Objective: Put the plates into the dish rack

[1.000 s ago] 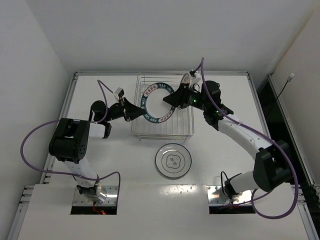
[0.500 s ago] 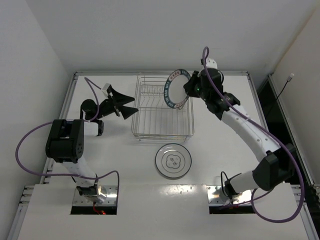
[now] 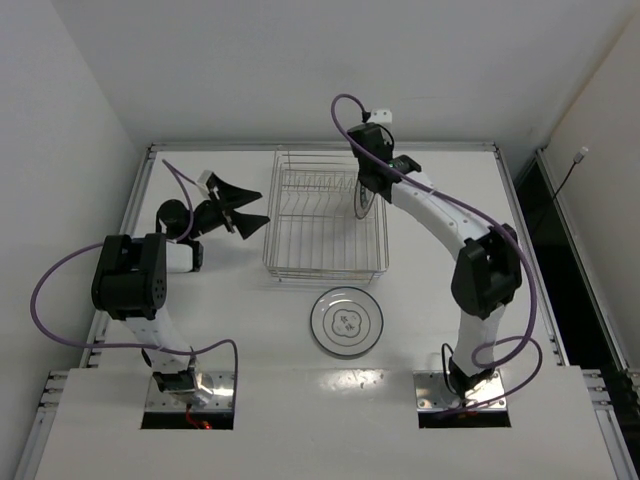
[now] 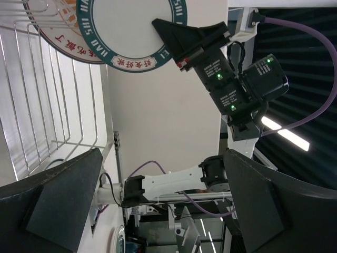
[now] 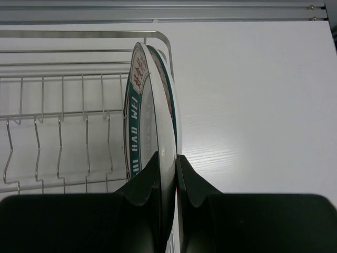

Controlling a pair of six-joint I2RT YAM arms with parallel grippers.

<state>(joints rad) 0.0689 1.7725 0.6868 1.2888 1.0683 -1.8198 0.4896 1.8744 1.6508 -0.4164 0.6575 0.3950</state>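
Note:
The blue-rimmed plate (image 5: 141, 121) stands on edge at the right end of the dish rack (image 3: 325, 228), with my right gripper (image 5: 167, 155) shut on its near rim. The left wrist view shows that plate's face (image 4: 126, 31) and my right gripper (image 4: 176, 37) pinching its rim. Behind it, an orange-centred plate (image 4: 55, 16) peeks out, over the rack's wires (image 4: 47, 110). My left gripper (image 3: 247, 205) is open and empty, just left of the rack. A white plate with a grey ring (image 3: 346, 322) lies flat on the table in front of the rack.
The rack sits at the back middle of the white table (image 3: 200, 300). A raised metal rim (image 3: 150, 152) runs along the table's far and left edges. Purple cables loop above both arms.
My left gripper let go of the blue-rimmed plate, opened and drew back to the left. My right gripper turned the plate from lying over the rack to upright at its right end.

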